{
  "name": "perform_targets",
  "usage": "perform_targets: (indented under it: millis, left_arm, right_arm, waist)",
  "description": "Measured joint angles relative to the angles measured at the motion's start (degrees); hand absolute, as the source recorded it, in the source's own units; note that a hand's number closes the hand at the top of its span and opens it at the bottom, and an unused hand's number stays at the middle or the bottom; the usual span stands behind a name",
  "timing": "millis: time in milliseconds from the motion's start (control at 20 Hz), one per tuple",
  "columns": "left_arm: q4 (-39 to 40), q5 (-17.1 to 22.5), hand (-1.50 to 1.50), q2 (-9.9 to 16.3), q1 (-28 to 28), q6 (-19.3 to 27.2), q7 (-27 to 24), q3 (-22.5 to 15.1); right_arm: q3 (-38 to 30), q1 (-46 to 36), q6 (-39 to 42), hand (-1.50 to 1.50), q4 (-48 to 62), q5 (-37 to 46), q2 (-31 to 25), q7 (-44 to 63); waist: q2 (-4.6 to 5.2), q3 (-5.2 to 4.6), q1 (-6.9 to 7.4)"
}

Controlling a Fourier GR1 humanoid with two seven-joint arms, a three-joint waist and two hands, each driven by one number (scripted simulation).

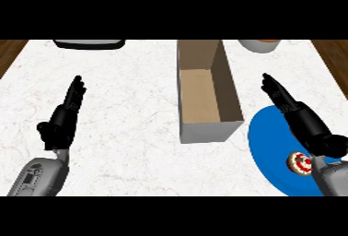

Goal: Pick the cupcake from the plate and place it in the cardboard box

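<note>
A blue plate (pixel 272 152) lies at the right of the white counter. On its near right part sits the cupcake (pixel 299 163), pale with red and dark dots, partly hidden by my right wrist. My right hand (pixel 299 115) hovers over the plate with fingers straight, pointing away toward the back. It holds nothing. The cardboard box (pixel 204 131), open at the top and empty, stands in the middle, left of the plate. My left hand (pixel 65 115) is open at the left of the counter, fingers straight, far from the box.
A dark tray-like object (pixel 88 44) sits at the back left edge. A grey round vessel (pixel 259 45) stands at the back right. Dark wood floor shows past both counter sides.
</note>
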Motion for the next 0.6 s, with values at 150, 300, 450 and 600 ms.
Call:
perform_targets:
  millis: [150, 300, 450, 600]
  left_arm:
    - [-0.83, -0.43, 0.00, 1.33, 0.94, 0.20, 1.31, 0.67]
    - [-1.37, -2.04, 0.00, 3.03, 3.34, 1.15, 3.68, 0.49]
    - [-1.28, -2.50, 0.00, 3.60, 5.10, 1.30, 5.29, 0.22]
    - [-2.15, -3.20, 0.00, 3.48, 6.80, 1.51, 7.20, -0.83]
  right_arm:
    - [-3.87, -0.39, -2.78, -1.50, -2.30, -0.96, 0.22, 0.17]
    - [-11.10, -1.42, -7.18, -1.50, -3.31, -4.08, 1.17, -1.15]
    - [-14.90, 1.40, -14.48, -1.50, 0.92, 3.37, -3.79, 2.04]
    - [-19.25, 4.08, -22.98, -1.50, 1.50, 3.14, 0.85, 1.65]
  waist:
    - [0.91, 1.05, -0.26]
    - [1.20, 1.61, -0.43]
    - [1.62, 1.52, -1.57]
    - [1.63, 1.84, -1.64]
